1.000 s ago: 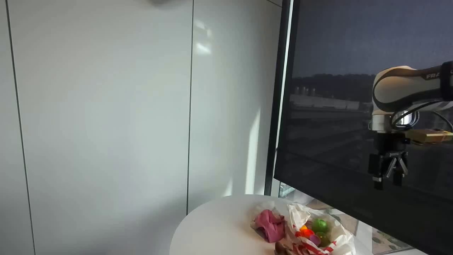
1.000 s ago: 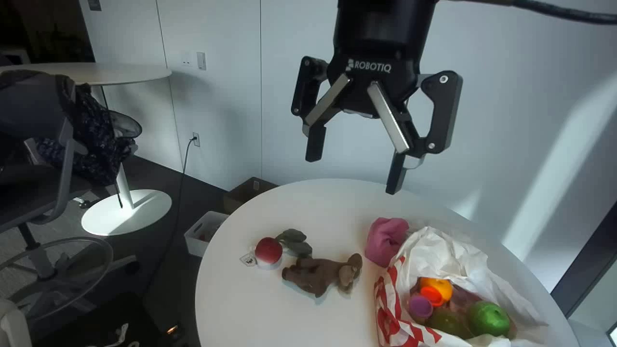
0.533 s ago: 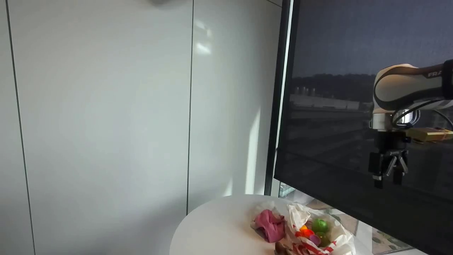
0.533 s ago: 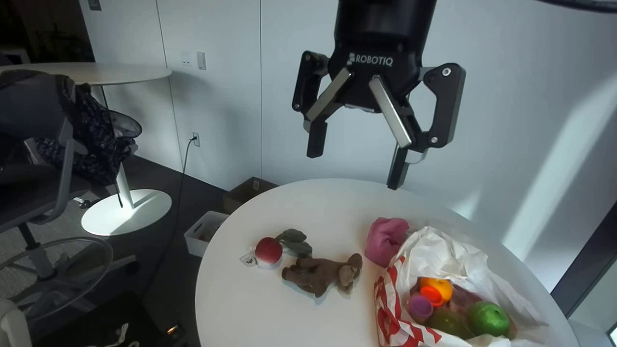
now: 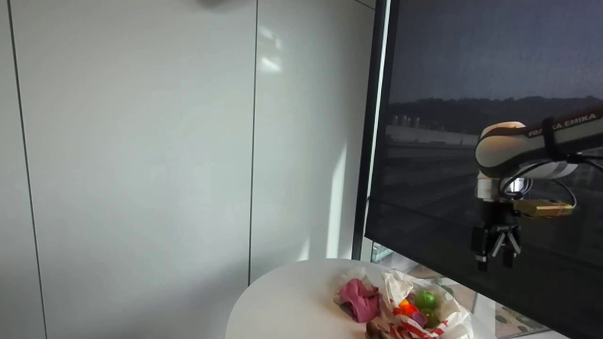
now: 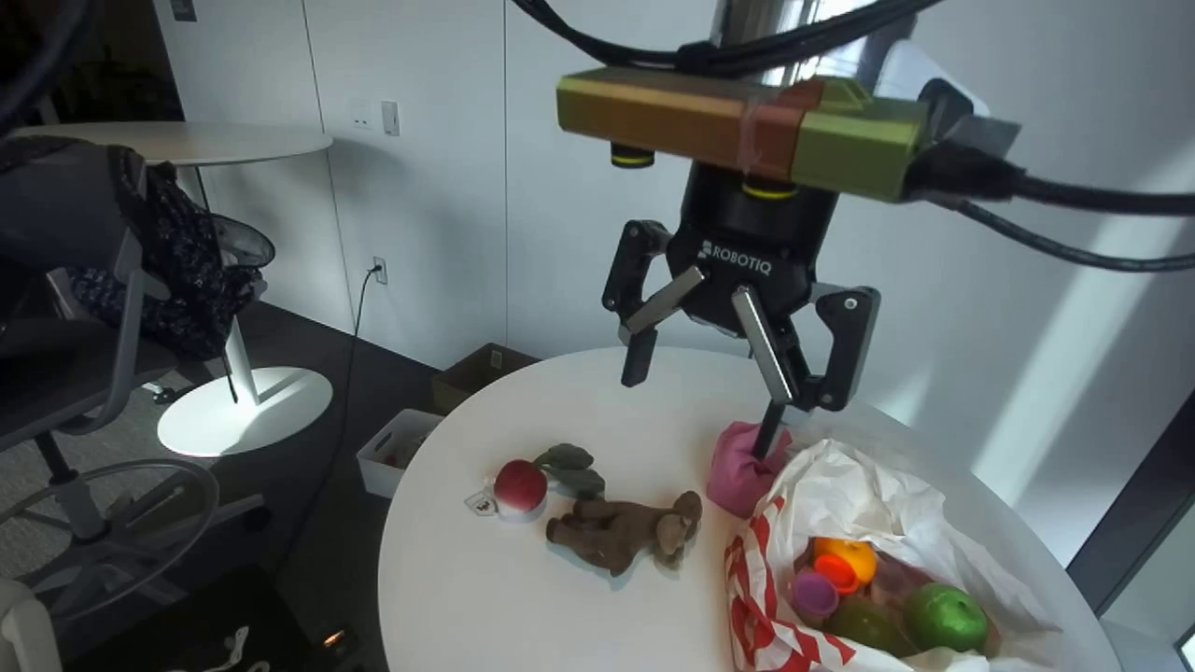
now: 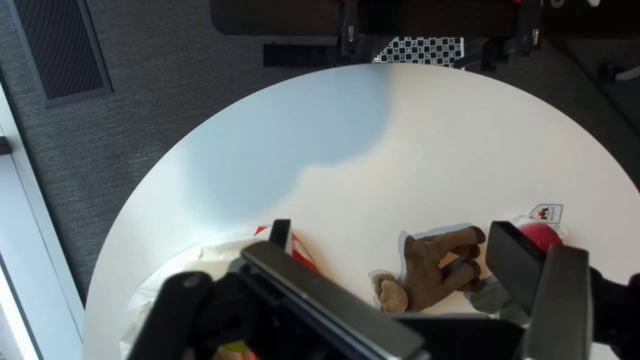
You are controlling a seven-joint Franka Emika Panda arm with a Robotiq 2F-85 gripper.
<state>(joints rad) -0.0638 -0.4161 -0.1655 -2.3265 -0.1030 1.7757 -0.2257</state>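
Clearly, the brown soft toy (image 7: 430, 275) lies nearest below the tool (image 6: 702, 411) — down on the counter (image 6: 523, 607), framed between the fingers (image 7: 515, 265) in the wrist view but well below them. Those fingers stand spread wide, gripping nothing. Limp-looking limbs are the first worry: a pinch on one leg alone could let the body twist and slip away. Just beside its feet are the leaves (image 6: 565, 456) of a red fruit (image 6: 520, 485); one finger overlaps that fruit in the wrist view, so a straight descent might bump it, and being round, it could roll. The opposite finger overlaps the edge of the paper bag (image 6: 850, 495); should it catch that crumpled rim, the bag might drag or tip and spill the green fruit (image 6: 946, 616) and purple piece (image 6: 814, 595) inside. In an exterior view a fingertip crosses in front of the pink cloth (image 6: 733, 476) — probably by line of sight only — yet a low sideways sweep could snag it and, since it sits right beside the bag, shift both. Farther up, the loose cable (image 6: 1074, 194) from the camera block (image 6: 672, 117) might tug if anything hooked it.
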